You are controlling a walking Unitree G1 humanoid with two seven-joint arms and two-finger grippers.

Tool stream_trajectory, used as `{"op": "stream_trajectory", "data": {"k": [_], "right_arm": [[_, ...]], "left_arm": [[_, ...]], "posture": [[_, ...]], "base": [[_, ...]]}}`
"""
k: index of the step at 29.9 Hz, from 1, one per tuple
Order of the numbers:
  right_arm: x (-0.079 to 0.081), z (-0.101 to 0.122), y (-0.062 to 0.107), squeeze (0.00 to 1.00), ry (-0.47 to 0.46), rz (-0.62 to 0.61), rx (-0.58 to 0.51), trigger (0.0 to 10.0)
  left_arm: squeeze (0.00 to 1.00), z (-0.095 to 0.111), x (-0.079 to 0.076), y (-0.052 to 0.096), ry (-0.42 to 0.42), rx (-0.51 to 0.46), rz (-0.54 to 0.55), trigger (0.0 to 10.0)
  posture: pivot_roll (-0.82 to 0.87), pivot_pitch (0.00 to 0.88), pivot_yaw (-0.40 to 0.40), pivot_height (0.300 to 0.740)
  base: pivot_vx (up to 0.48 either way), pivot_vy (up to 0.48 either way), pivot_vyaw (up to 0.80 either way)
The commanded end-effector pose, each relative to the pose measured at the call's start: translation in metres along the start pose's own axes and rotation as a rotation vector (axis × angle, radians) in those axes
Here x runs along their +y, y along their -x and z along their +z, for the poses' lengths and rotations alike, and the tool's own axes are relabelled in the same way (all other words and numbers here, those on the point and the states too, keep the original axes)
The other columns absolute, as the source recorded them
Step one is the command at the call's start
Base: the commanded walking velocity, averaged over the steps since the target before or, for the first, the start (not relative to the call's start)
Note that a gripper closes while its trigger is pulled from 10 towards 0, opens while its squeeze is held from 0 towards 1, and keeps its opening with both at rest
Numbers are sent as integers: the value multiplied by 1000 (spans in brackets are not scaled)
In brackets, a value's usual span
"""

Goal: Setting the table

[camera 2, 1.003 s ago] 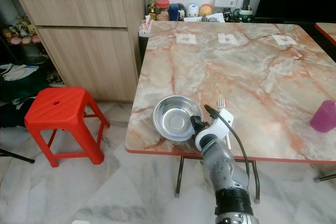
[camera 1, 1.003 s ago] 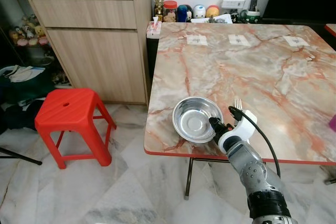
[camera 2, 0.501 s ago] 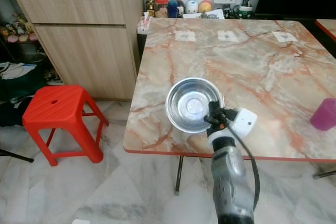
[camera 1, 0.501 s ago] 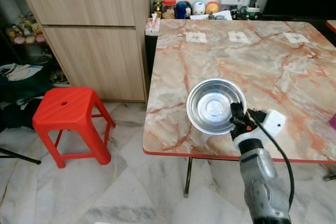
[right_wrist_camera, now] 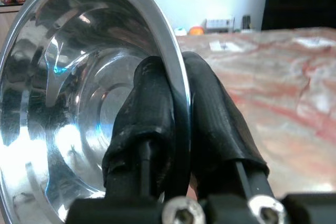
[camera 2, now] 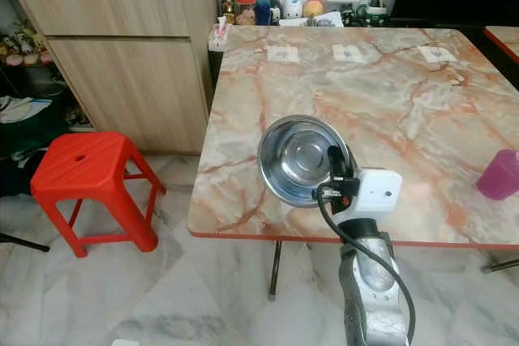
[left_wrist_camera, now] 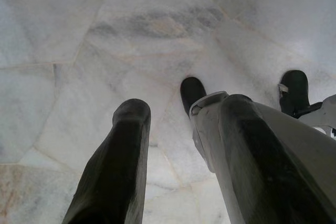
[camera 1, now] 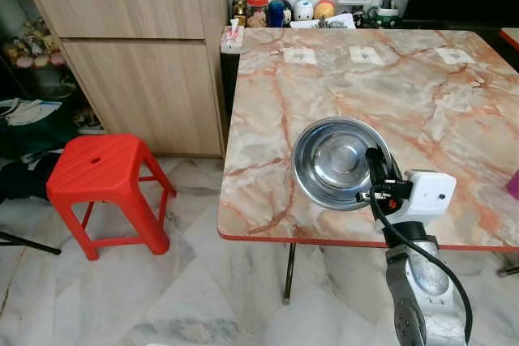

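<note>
A shiny steel bowl is held tilted above the near edge of the marble table, its hollow turned toward me. My right gripper is shut on the bowl's right rim. In the right wrist view one finger lies inside the bowl and the other outside, pinching the rim. My left gripper hangs open over the pale floor tiles, nothing between its fingers.
A purple cup stands near the table's right edge. Three white slips lie along the far side, with jars behind them. A red stool and a wooden cabinet stand to the left.
The right gripper has raised the bowl off the table and carried it a little to the right, tipping it toward me. The arm now stands more upright.
</note>
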State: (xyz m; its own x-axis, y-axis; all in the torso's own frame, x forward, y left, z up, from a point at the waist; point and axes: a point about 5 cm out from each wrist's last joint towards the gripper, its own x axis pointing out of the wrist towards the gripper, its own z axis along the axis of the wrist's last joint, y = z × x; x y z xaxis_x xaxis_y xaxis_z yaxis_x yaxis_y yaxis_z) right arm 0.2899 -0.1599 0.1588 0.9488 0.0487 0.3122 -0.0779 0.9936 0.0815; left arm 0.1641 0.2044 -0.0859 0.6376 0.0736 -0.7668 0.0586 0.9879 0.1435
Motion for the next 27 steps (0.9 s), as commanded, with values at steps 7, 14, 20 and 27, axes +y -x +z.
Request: {"op": "stream_trajectory", "data": {"k": [7,14,20,27], "right_arm": [[-12,19,1,0,132,5,-68,10000],[-16,17,-2,0,108,-53,-60,10000],[-5,9,1,0,97,-30,-30,10000],[-7,7,3,0,97,-49,-13,10000]], "left_arm": [[0,-6,-1,1,3,34,1,10000],[0,-1,-5,-1,2,22,-11,10000],[0,-5,-3,0,-6,31,-11,10000],[0,-8,-1,1,-14,41,-10,10000]], "posture": [[-40,52,-60,740],[-48,32,-59,740],[-47,42,-54,740],[-48,73,-48,740]], "base": [[0,0,0],[0,-72,0],[0,-266,0],[0,-297,0]]}}
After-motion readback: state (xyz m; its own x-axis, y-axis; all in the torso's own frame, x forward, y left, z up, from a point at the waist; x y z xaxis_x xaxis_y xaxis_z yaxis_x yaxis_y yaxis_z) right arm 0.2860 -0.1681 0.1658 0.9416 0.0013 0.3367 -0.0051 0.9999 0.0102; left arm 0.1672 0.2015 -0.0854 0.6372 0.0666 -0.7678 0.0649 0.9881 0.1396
